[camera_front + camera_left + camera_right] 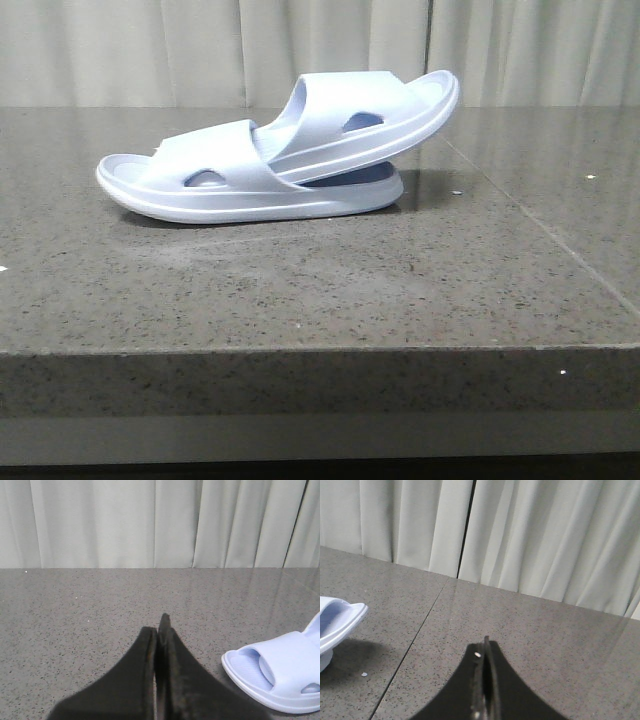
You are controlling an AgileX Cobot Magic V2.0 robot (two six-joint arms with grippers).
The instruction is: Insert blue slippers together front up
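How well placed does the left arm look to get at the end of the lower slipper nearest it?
Probably yes. In the left wrist view the lower slipper lies close beside the left gripper, with only bare table between them. The fingers are shut, though, so they would have to open first.

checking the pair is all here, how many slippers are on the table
2. One pale blue foam slipper lies flat on the grey stone table; the other pale blue foam slipper is tucked under its strap, tilted up to the right.
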